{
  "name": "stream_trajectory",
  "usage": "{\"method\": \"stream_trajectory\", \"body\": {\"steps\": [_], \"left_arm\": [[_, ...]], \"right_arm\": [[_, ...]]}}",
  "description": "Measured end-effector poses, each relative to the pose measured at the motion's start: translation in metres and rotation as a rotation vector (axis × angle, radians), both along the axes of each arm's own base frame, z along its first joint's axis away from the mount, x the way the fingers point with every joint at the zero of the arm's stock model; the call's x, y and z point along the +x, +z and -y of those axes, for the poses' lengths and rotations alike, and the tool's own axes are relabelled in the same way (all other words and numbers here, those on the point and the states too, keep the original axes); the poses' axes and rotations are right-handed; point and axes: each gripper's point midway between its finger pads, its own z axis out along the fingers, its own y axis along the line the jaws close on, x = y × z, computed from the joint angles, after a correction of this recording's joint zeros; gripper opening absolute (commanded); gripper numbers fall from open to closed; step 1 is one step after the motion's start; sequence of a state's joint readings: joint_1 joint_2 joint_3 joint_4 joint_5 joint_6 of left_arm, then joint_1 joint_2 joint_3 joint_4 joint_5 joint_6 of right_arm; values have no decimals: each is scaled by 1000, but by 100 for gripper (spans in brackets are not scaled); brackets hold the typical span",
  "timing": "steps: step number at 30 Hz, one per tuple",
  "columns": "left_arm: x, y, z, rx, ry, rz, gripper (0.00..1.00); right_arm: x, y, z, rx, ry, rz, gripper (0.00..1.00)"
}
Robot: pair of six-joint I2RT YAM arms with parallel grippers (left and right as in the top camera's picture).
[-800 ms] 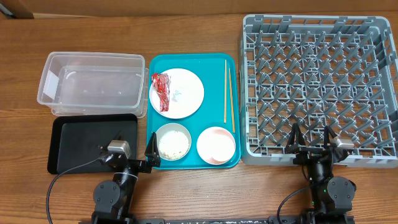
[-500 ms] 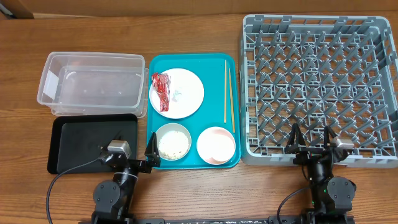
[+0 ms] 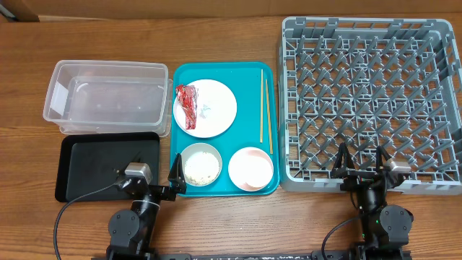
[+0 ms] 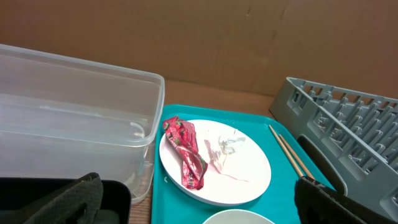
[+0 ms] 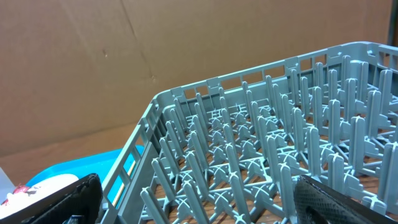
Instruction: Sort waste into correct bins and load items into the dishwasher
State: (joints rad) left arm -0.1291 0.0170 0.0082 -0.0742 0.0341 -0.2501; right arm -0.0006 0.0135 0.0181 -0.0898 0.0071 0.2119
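1. Plainly, from overhead the job looks not yet begun. On the worktop [image 3: 216, 36], the teal tray [image 3: 247, 141] carries everything. The white plate [image 3: 222, 101] has the red wrapper [image 3: 187, 107] and a scrap of white tissue [image 3: 208, 110] lying on it. The grey-white bowl [image 3: 201, 146] holds the rice [image 3: 201, 168], and the pink bowl [image 3: 250, 167] sits just beside it. The chopsticks [image 3: 261, 105] lie along the tray's right side. The clear tub [image 3: 105, 97] and the black tray [image 3: 101, 162] hold nothing, and the dish rack [image 3: 368, 25] is bare. I can make out no cup. The left hand [image 3: 155, 173] sits at the near edge where the black and teal trays meet. The right hand [image 3: 362, 162] is at the rack's near wall. Both are spread wide and carry nothing.

2. The left wrist view looks out between two parted fingers [image 4: 62, 199] with nothing in the gap. Ahead, the wrapper and tissue lie on the plate, the tub stands empty to one side, and the chopsticks run toward the rack.

3. The right wrist view shows its fingers [image 5: 348, 202] equally released and empty, facing rows of unloaded pegs. A sliver of teal tray and plate shows at the lower left.

4. My judgement is that all the sorting and all the loading remain to be done.
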Motion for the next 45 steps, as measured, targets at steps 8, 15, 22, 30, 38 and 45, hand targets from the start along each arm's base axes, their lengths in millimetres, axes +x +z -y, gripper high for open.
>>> {"method": "stream_trajectory", "body": {"steps": [8, 15, 22, 30, 38, 45], "left_arm": [[0, 0, 0, 0, 0, 0, 100], [0, 0, 0, 0, 0, 0, 100], [0, 0, -1, 15, 8, 2, 100], [0, 0, -3, 16, 14, 3, 100], [-4, 32, 16, -42, -96, 112, 100], [-19, 87, 19, -41, -124, 38, 100]], "right_arm": [[0, 0, 0, 0, 0, 0, 100], [0, 0, 0, 0, 0, 0, 100], [0, 0, 0, 0, 0, 0, 100], [0, 0, -4, 1, 21, 2, 100], [-5, 6, -40, 5, 234, 20, 100], [-31, 64, -54, 10, 321, -17, 100]]}}
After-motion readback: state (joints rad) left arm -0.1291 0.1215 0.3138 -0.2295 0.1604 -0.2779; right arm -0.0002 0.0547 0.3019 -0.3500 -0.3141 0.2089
